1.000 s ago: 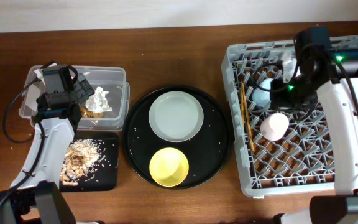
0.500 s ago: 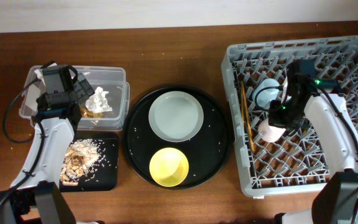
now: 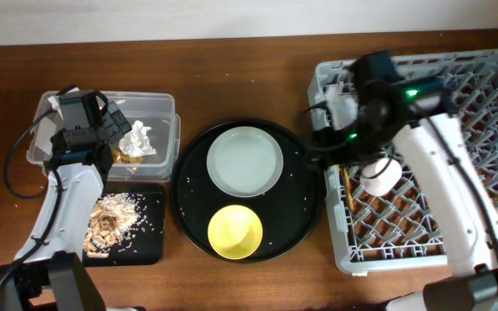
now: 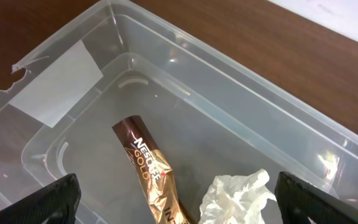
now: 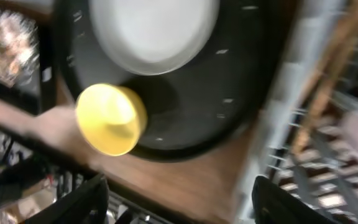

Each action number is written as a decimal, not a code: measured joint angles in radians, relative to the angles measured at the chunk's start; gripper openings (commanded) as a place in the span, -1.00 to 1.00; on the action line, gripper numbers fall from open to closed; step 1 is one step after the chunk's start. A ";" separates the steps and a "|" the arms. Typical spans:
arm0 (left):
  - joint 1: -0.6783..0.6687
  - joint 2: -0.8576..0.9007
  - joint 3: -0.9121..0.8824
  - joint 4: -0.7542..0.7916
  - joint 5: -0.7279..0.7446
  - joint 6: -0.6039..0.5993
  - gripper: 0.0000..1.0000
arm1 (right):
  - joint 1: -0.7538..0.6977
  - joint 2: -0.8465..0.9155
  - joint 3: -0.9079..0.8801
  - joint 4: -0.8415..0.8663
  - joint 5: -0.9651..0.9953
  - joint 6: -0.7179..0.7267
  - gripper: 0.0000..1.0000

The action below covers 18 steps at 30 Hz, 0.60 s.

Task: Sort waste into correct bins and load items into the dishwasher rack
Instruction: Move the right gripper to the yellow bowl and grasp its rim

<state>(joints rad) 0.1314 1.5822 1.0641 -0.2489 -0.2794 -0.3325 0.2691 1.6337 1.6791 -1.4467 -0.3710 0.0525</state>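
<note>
Left gripper [image 4: 178, 200] spread wide, empty, over clear rectangular plastic tub [image 4: 229, 118] holding brown-gold wrapper strip [image 4: 148, 162] and crumpled white tissue [image 4: 235, 196], both cut off. Right gripper [image 5: 182, 199] blurred, apparently spread, empty. Small pink cup [image 3: 381, 178] in large grey lattice rack [image 3: 491, 86], mostly visible under right arm [image 3: 430, 164].

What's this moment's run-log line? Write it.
left tool open over clear tub | right tool open, empty | plate, yellow bowl on round tray | pink cup in rack

Seemingly a robot lab: robot arms [image 3: 67, 199] at a wooden table [image 3: 232, 78] bearing a dishwasher rack [image 3: 387, 242].
</note>
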 measured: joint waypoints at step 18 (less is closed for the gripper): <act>0.000 0.000 0.000 0.000 0.000 0.000 0.99 | 0.640 0.000 -0.474 0.671 0.045 0.128 -0.01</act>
<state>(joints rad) 0.1314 1.5822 1.0641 -0.2489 -0.2794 -0.3325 0.9089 1.6341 1.2049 -0.7757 -0.3264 0.1806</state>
